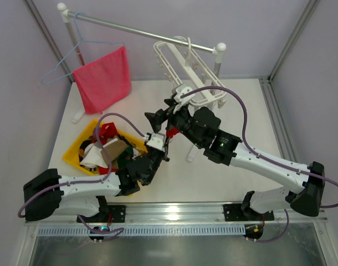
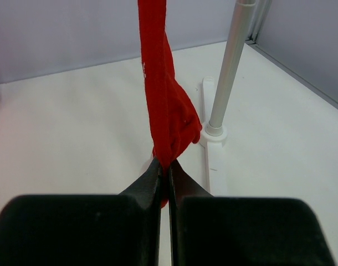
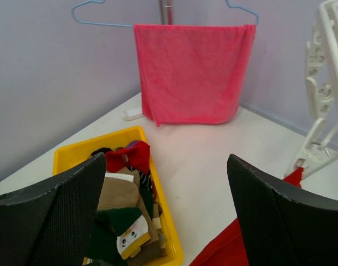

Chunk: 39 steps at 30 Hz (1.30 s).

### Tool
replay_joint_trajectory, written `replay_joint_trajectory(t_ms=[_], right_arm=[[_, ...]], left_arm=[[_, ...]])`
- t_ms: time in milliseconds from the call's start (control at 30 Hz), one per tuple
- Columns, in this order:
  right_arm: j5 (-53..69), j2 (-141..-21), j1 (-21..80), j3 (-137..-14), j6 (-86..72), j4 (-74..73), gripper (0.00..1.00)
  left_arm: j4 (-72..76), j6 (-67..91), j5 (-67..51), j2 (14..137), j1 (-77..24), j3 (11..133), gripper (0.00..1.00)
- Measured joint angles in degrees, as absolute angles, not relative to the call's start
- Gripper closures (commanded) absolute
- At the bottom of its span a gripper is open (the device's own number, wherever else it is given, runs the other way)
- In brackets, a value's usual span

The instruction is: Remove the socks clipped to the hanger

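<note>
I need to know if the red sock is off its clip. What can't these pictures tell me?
Left wrist view: the red sock runs off the top edge, clip unseen.
Top view: the right arm covers where it meets the hanger.
Right wrist view: a finger of the right claw hides its middle stretch.

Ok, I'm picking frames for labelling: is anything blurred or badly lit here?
Left wrist: left end effector dark and soft up close, red sock sharp. Right wrist: right end effector slightly soft, pink cloth and yellow bin crisp. Top external: even light, faint shadows.
</note>
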<state>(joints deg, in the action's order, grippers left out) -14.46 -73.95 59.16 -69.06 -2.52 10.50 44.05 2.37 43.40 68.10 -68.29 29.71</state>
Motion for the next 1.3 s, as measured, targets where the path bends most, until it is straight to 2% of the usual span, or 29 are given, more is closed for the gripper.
replay_joint_trajectory(t_ms=[567, 1100, 1300], right_arm=[[-38.0, -77.3, 59.6, -69.9, -1.8, 8.3, 0.11], [-47.9, -80.0, 59.5, -71.2, 4.8, 12.2, 0.11], [-49.0, -82.1, 58.5, -71.9, 6.3, 13.8, 0.14]], left_arm=[[45.7, 2.4, 42.5, 67.7, -69.7, 29.5, 1.00], [47.2, 2.3, 41.9, 67.7, -70.3, 28.9, 1.00], [47.9, 2.3, 41.7, 67.7, -70.5, 28.3, 1.00]])
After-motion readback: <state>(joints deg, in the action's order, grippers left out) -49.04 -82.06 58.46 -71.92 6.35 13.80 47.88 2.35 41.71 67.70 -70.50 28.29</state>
